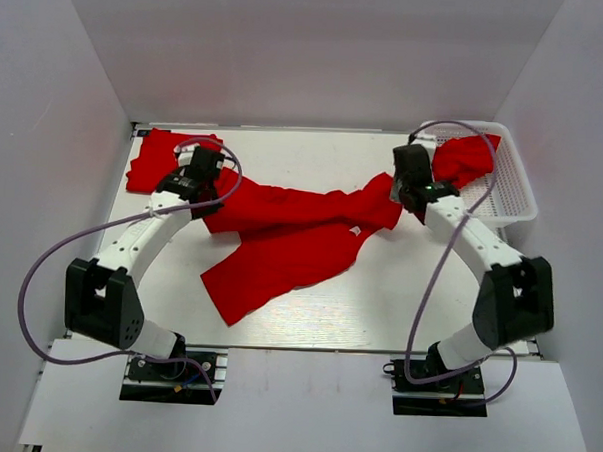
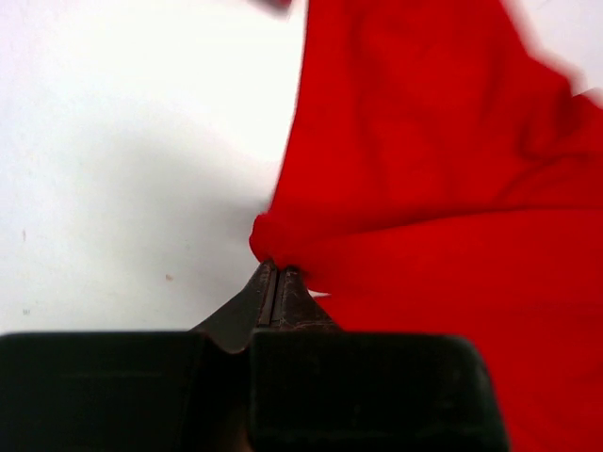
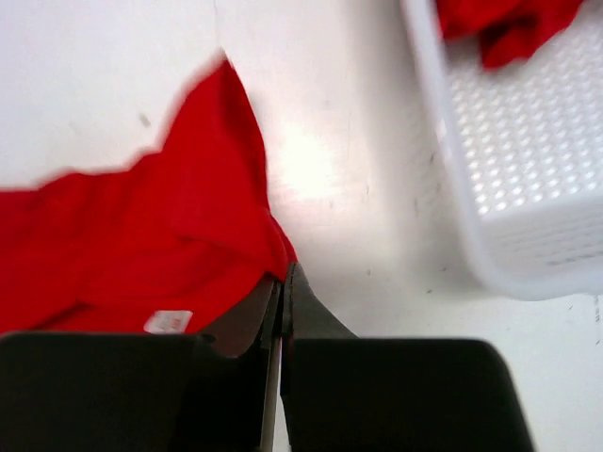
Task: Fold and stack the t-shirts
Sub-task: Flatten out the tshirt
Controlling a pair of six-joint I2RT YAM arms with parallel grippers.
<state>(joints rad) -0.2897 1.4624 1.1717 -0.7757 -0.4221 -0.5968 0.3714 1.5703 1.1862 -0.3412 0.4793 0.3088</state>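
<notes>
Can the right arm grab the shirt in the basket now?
Probably not yet. The right claw is shut on the table shirt. The basket sits close beside it, open-topped, so after letting go the basket shirt looks reachable.

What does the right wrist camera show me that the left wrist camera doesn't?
Right wrist only: the white mesh basket with bunched red cloth inside, a white label on the spread t-shirt, and the right gripper shut at that shirt's edge. Left wrist only: the left gripper shut on another edge of it. Both: the spread t-shirt lying on the white table.
</notes>
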